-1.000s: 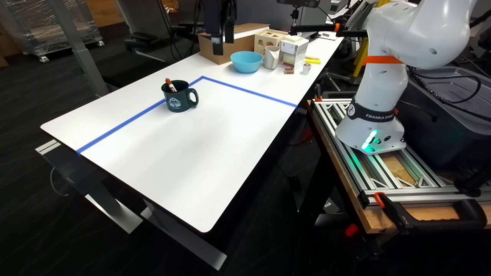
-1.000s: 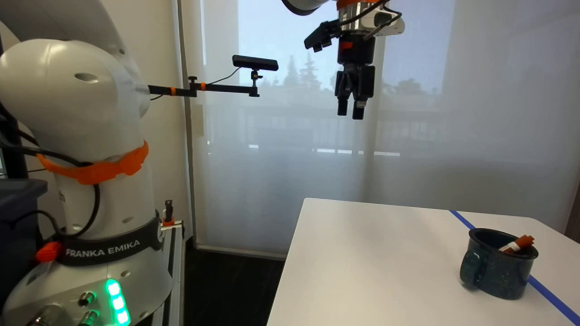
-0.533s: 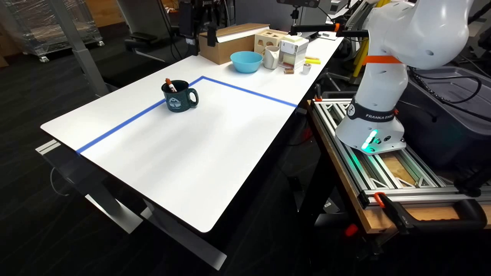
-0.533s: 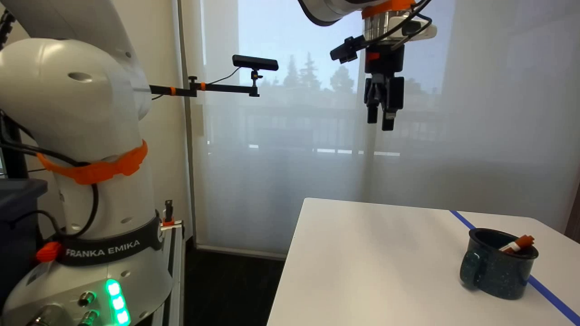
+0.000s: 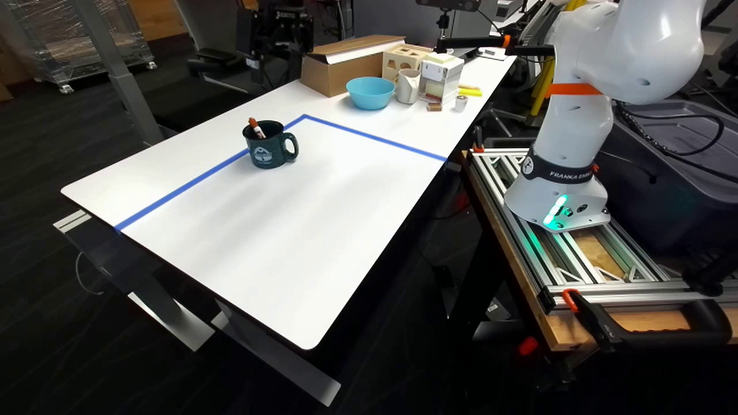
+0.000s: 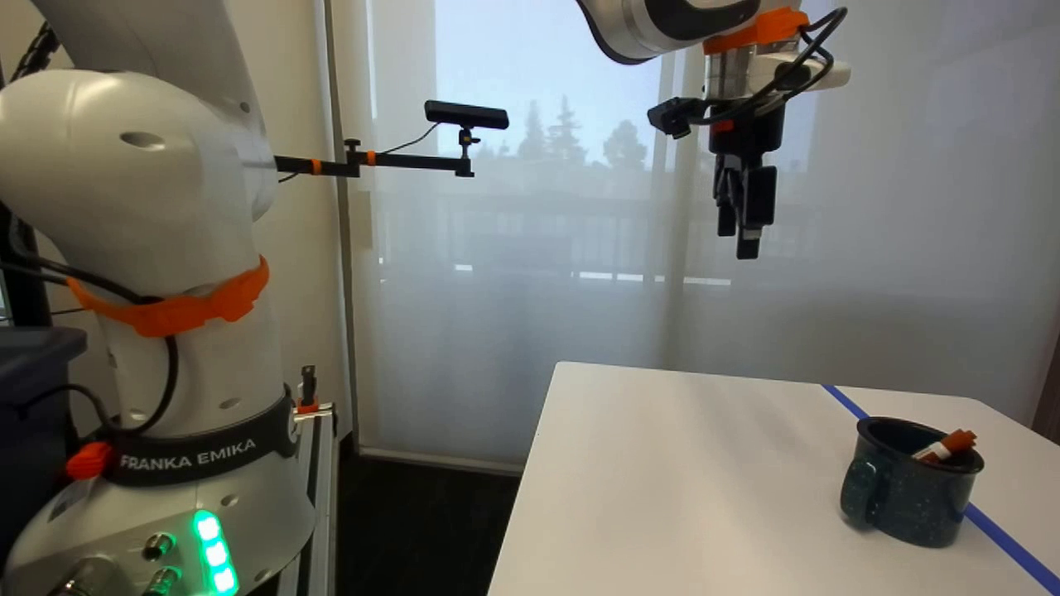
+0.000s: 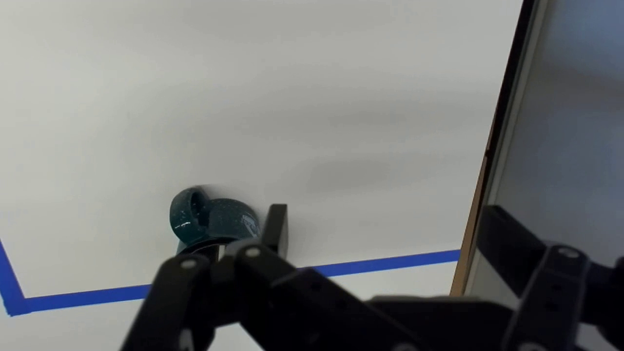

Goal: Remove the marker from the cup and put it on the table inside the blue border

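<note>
The marker has an orange-brown cap and leans in the cup, showing above the rim in both exterior views. The dark green speckled cup stands upright on the white table, beside the blue border. My gripper is in the air, well above the table and short of the cup. In the wrist view my gripper has its fingers wide apart with nothing between them. The left finger partly covers the cup and mostly hides the marker there.
Beyond the border stand a light blue bowl, a cardboard box, a white mug, a wooden block with holes and a white box. The table's edge shows at the right in the wrist view.
My gripper has moved across the table toward the cup and somewhat lower, turning a little. The cup and the marker have not moved.
</note>
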You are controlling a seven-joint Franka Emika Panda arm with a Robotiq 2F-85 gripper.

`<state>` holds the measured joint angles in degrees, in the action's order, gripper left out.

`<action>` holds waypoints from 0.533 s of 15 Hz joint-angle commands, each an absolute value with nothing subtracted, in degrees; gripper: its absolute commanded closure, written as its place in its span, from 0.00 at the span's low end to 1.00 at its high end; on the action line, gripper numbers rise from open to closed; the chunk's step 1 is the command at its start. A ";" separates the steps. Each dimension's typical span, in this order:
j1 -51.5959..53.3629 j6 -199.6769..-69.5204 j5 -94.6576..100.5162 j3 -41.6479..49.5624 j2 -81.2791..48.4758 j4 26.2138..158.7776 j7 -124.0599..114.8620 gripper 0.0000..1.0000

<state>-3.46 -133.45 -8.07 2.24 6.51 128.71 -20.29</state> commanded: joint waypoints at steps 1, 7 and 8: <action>-4.42 -136.74 -9.06 2.92 2.93 125.82 -24.20 0.00; -5.49 -140.29 -2.59 4.68 -2.90 123.00 -30.05 0.00; -5.44 -140.40 -0.31 5.08 -3.94 122.45 -31.07 0.00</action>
<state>-5.53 -139.57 -5.44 4.56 -0.76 125.10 -27.09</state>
